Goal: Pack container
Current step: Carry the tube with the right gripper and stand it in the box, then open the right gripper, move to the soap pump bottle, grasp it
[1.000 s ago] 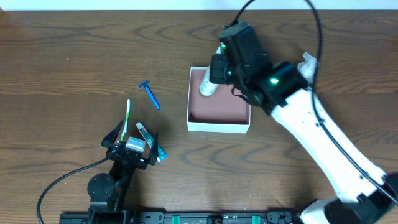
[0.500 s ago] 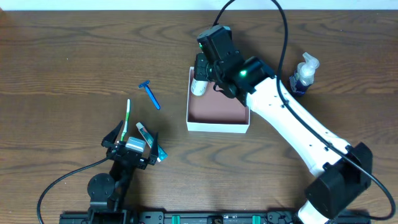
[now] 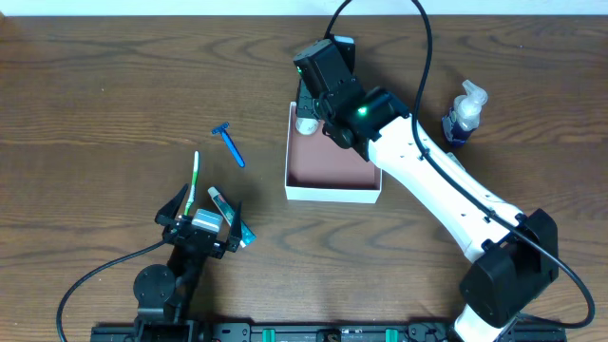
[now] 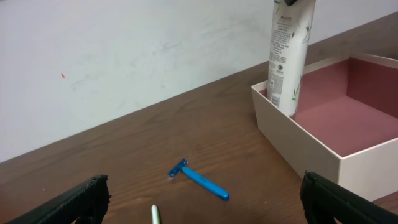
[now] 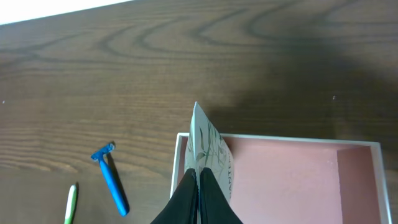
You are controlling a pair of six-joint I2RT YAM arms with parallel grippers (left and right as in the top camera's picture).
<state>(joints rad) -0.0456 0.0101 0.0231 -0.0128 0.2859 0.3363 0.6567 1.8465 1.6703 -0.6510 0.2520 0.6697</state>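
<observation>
The container (image 3: 332, 195) is a shallow white box with a pinkish inside, at the table's centre; it also shows in the left wrist view (image 4: 298, 146) and the right wrist view (image 5: 280, 140). My right gripper (image 3: 310, 110) (image 5: 198, 174) is shut on the crimped end of a white leaf-printed tube (image 3: 306, 125) (image 5: 210, 146). The tube (image 4: 287, 56) stands upright in the container's far left corner, its lower end down inside the wall. My left gripper (image 3: 207, 201) (image 4: 202, 186) stands open and holds nothing, near the front left.
A blue razor (image 3: 228, 144) (image 4: 200, 180) (image 5: 111, 177) lies left of the container. A green and white toothbrush (image 3: 194, 180) and a small tube (image 3: 226, 214) lie by the left gripper. A blue spray bottle (image 3: 461, 112) stands at the right.
The right arm has come down and a little left with the tube, at the container's far left corner. The left arm has not moved.
</observation>
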